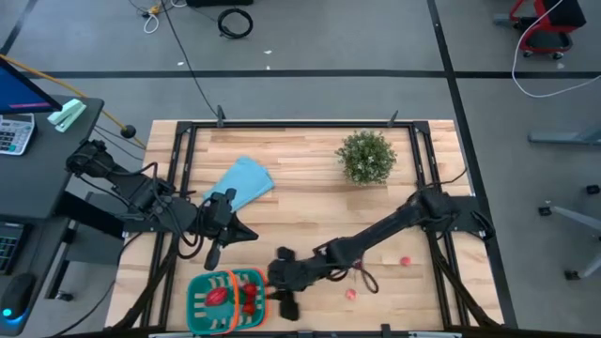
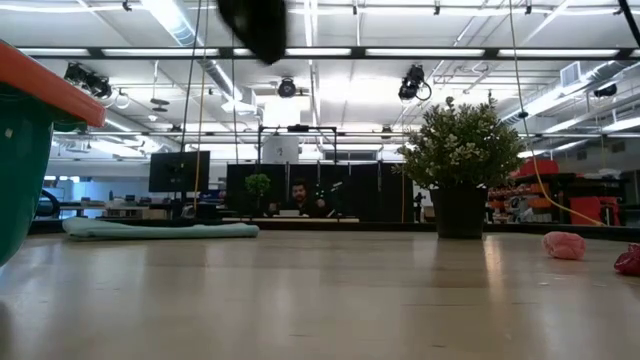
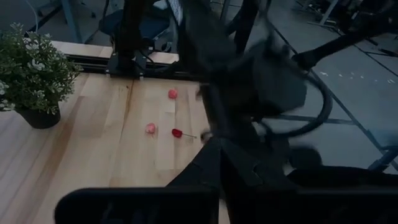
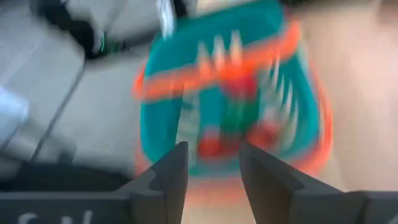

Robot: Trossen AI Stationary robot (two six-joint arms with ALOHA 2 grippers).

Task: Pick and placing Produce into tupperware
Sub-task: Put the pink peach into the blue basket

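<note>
The teal tupperware (image 1: 225, 299) with its orange band sits by the table's near edge, and red produce (image 1: 218, 296) lies inside it. My right gripper (image 1: 282, 289) hovers just right of it, open (image 4: 211, 165), with nothing between the fingers; the container (image 4: 230, 93) fills its wrist view. Two pink pieces (image 1: 406, 262) (image 1: 350, 294) and a red one with a stem (image 1: 362, 273) lie on the table to the right. They also show in the left wrist view: pink (image 3: 172, 93), pink (image 3: 150, 128), red (image 3: 178, 132). My left gripper (image 1: 244, 232) hangs above the table beyond the container.
A bushy potted plant (image 1: 366, 157) stands toward the far right, and a light blue folded cloth (image 1: 242, 180) lies far left of centre. My right arm (image 1: 385, 230) slants across the table's middle. The low view shows the container's wall (image 2: 20, 170) and a pink piece (image 2: 565, 245).
</note>
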